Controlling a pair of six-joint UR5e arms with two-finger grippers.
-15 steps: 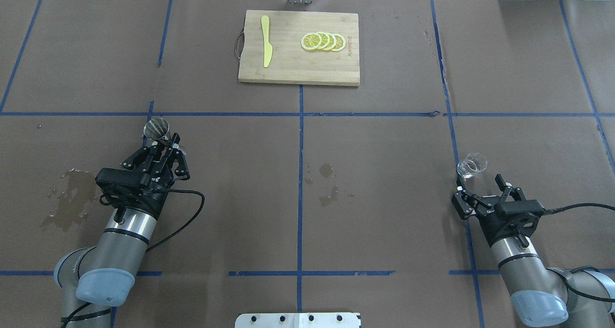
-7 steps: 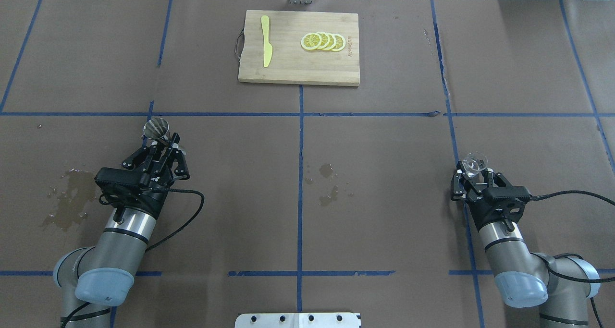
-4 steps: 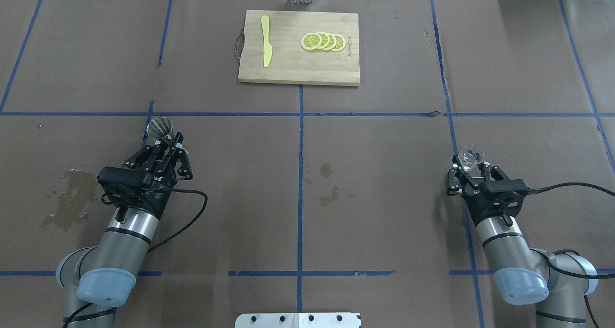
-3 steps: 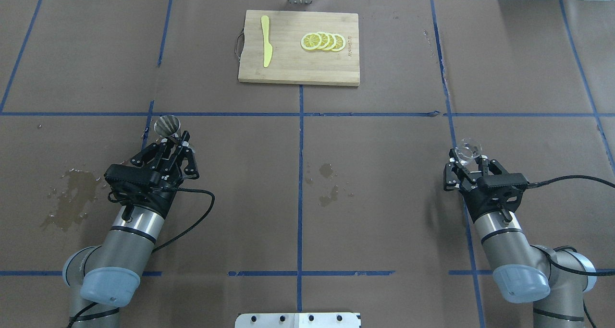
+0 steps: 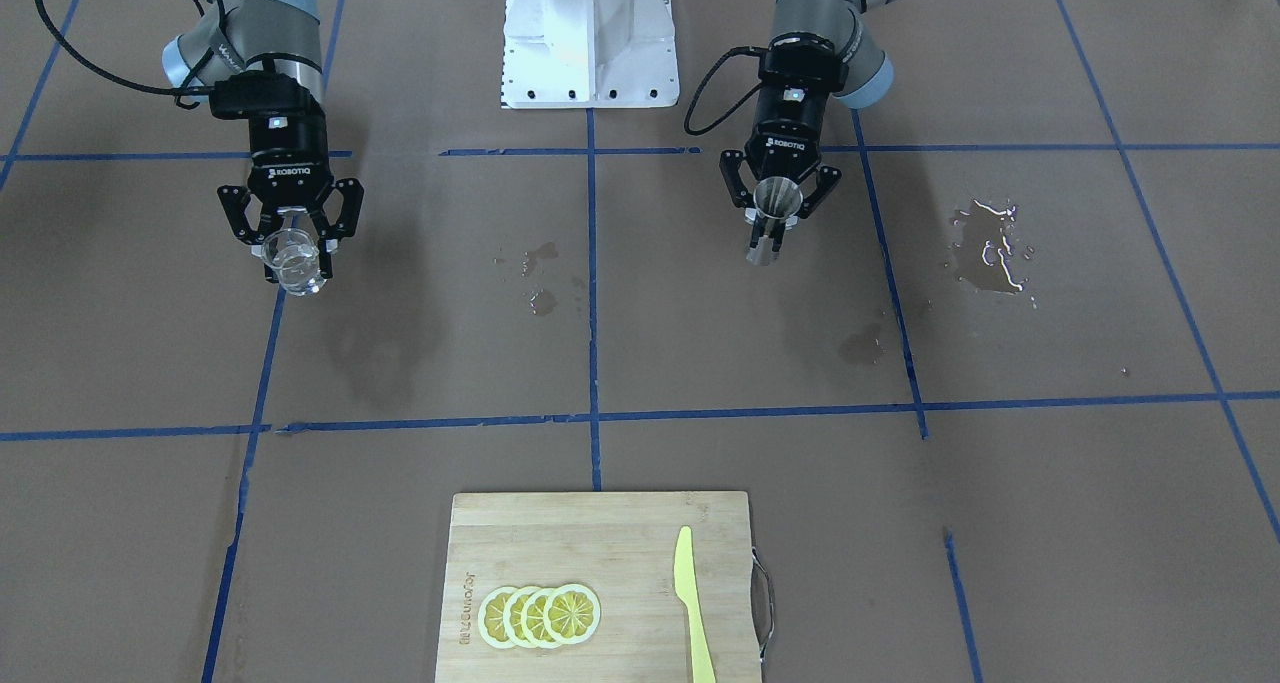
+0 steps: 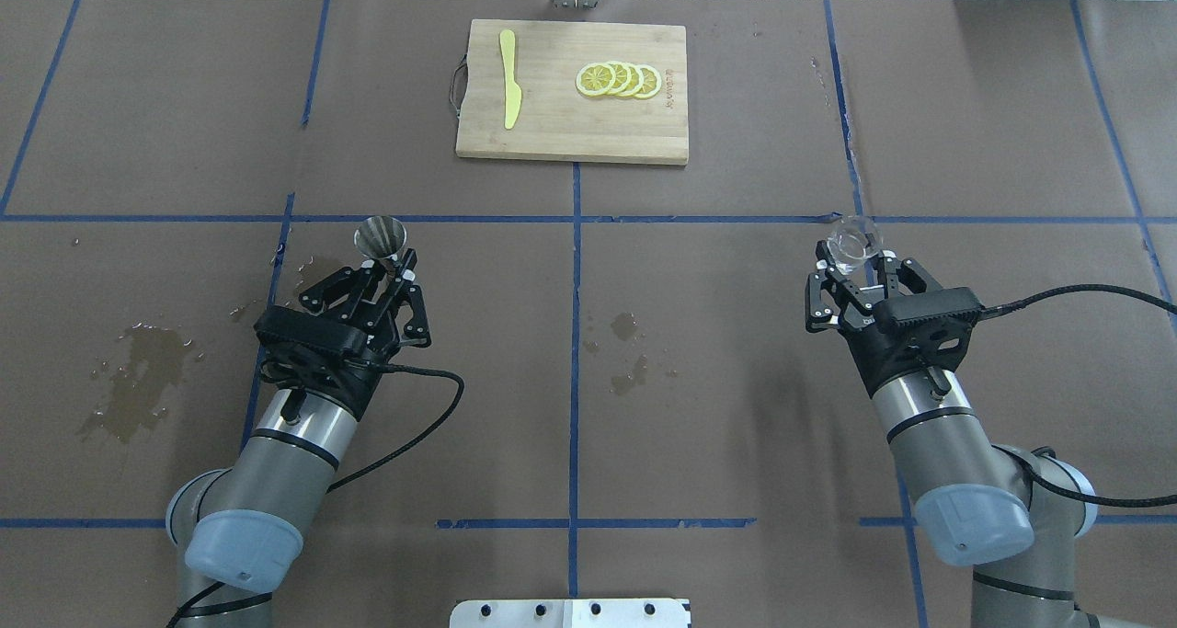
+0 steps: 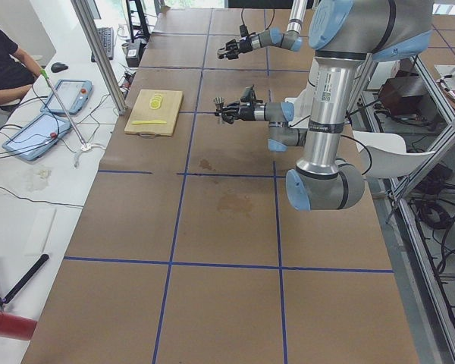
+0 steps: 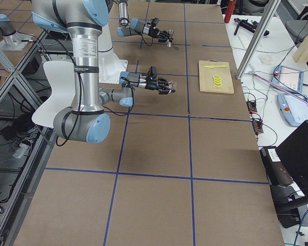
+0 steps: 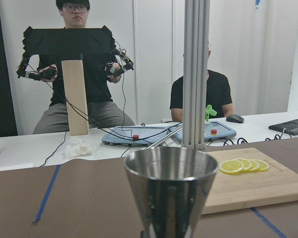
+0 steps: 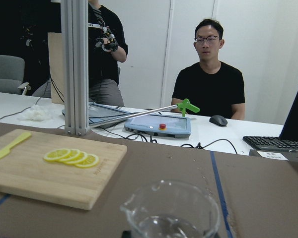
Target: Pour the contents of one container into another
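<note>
Overhead exterior view: the right tool (image 6: 855, 268) pinches the glass cup (image 6: 851, 240) by its sides and holds it up above the surface (image 6: 736, 380), far on the right. The left tool (image 6: 391, 265) grips the steel jigger (image 6: 381, 236) by its thin middle, well apart from the cup. The cup looks light, hard, smooth and easy to break, with a little water inside. I think a soft, steady squeeze below the rim is best, keeping the pouring lip free.
</note>
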